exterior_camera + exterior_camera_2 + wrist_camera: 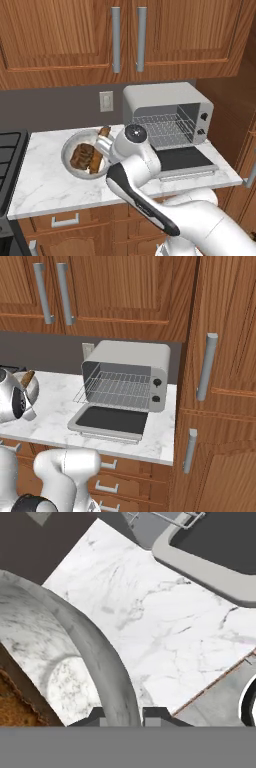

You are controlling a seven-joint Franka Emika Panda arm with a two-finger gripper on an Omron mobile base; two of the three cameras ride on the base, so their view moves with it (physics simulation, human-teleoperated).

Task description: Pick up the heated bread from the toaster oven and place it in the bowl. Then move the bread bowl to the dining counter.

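Bread (82,155), dark and chunky, sits inside the bowl (69,146) on the marble desk (45,182) in the left base view, a thin brown stick (98,157) leaning across the bowl beside it, and the arm's hand is right at the bowl's right rim. Over in the right base view the toaster oven (131,362) stands with its door (111,421) dropped flat and its wire rack (119,389) bare. Down the hand view, the hand (127,716) straddles the bowl's rim (111,667), one fingertip on each side, though whether it pinches the rim I cannot tell.
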